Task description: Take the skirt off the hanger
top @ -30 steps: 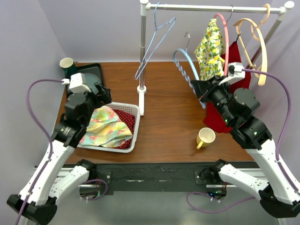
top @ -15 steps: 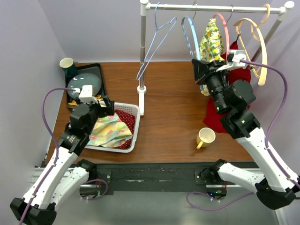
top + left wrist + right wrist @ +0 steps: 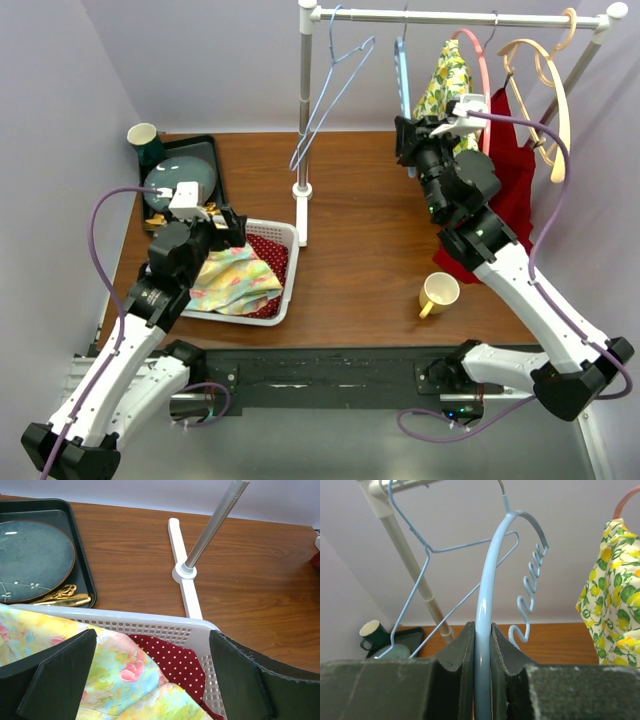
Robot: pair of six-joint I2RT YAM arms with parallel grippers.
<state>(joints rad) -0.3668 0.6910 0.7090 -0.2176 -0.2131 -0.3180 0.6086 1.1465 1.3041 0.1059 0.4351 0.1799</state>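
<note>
A floral yellow-and-pink skirt (image 3: 235,278) lies in the white basket (image 3: 290,262), off any hanger. It also shows in the left wrist view (image 3: 115,675) over a red polka-dot cloth (image 3: 185,662). My left gripper (image 3: 225,228) is open and empty just above the skirt, its jaws wide apart in the left wrist view (image 3: 150,675). My right gripper (image 3: 405,135) is shut on a bare light-blue hanger (image 3: 403,70), held upright with its hook up at the rail (image 3: 450,16). In the right wrist view the pads (image 3: 465,650) clamp the hanger's arm (image 3: 487,580).
On the rail hang a blue wire hanger (image 3: 330,90), a lemon-print garment (image 3: 445,85) on a pink hanger, a red garment (image 3: 510,170) and a peach hanger (image 3: 545,90). A yellow mug (image 3: 438,292) stands front right. A tray with a plate (image 3: 185,175) and a green mug (image 3: 143,137) stand back left.
My right gripper has moved the light-blue hanger across and slightly up to the rail. My left arm came down a little toward the basket, then stayed still.
</note>
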